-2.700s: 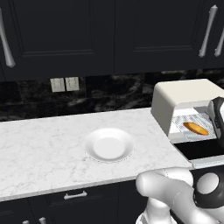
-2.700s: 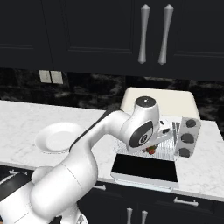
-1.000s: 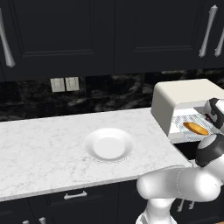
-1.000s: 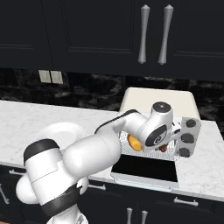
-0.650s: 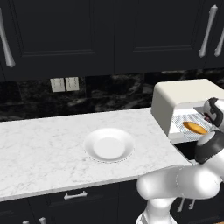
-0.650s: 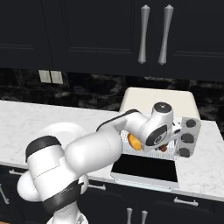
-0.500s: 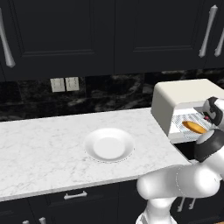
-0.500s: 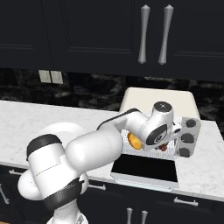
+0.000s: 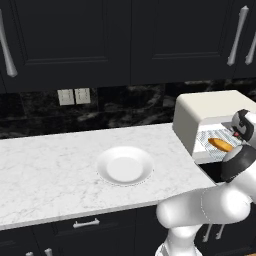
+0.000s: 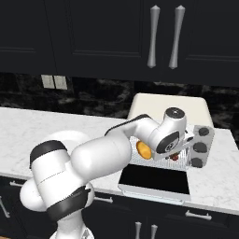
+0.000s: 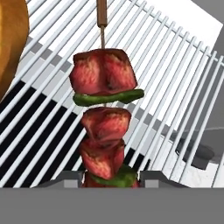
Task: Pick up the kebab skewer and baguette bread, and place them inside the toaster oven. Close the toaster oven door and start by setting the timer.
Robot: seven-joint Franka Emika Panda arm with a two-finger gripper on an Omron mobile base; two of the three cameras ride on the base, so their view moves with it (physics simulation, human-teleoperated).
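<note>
**Skewer held over the oven rack, bread already inside**

A long white marble counter runs under black cabinets, with a dark stone backsplash and a pale wall outlet behind it. At its right end stands the cream toaster oven, its dark glass door folded down flat in front, and three dark knobs on the panel at its right side. The white arm reaches from the base into the oven mouth.

A white plate sits on the counter, well apart from the oven to its left.

Inside the oven, the orange baguette lies on the wire rack; in the hand view it shows at the upper left edge, beside the skewer without touching it.

The kebab skewer, red-brown meat chunks with green slices between, points away from the hand over the rack. The gripper has its two fingertips pressed against the lowest chunk on either side, holding the skewer at a middling width.
</note>
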